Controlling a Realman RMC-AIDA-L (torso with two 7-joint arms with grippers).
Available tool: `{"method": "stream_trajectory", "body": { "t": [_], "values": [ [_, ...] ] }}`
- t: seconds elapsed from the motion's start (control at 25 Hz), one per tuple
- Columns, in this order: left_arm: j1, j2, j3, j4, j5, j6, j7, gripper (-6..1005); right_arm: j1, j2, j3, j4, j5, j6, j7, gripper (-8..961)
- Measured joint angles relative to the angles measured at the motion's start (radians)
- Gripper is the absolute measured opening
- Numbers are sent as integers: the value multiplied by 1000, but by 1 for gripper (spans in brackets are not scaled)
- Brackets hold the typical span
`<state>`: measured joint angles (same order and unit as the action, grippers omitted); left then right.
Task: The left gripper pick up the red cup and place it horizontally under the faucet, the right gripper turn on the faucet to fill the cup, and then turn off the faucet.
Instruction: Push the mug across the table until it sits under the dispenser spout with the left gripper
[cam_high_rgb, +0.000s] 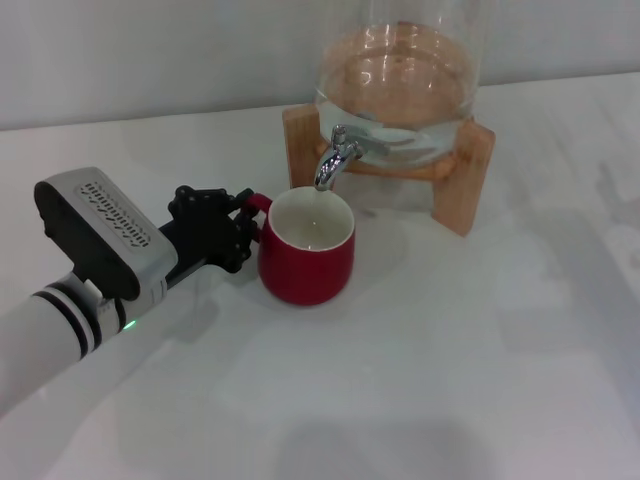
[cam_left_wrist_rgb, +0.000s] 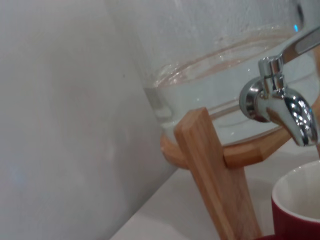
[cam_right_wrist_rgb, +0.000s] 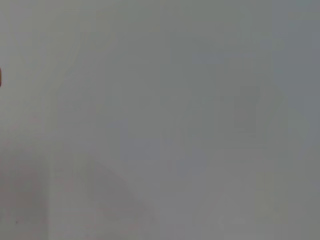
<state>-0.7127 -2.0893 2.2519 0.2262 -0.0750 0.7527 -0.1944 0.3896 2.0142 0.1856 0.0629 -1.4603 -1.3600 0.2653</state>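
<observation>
White table (cam_high_rgb: 450, 350), one red cup (cam_high_rgb: 306, 262) under one faucet (cam_high_rgb: 335, 155), left claw (cam_high_rgb: 243, 226) at handle

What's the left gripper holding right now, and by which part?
The left gripper holds the red cup by its small loop handle, cup upright under the faucet. The right gripper is out of view.

The robot's left arm, white with black bands and a green light near the wrist, reaches in low from the left of the head view. Its grey-and-black wrist block tilts forward, and the left gripper (cam_high_rgb: 243, 222), a black claw, is closed around the small loop handle at its tip. The right arm appears in no view.
</observation>
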Motion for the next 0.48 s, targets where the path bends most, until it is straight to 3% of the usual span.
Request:
{"method": "stream_trajectory", "body": {
  "t": [0.48],
  "values": [
    [-16,0,9,3,2,-43,-3,94,5,0,0,2,0,-10,0,723]
  ]
}}
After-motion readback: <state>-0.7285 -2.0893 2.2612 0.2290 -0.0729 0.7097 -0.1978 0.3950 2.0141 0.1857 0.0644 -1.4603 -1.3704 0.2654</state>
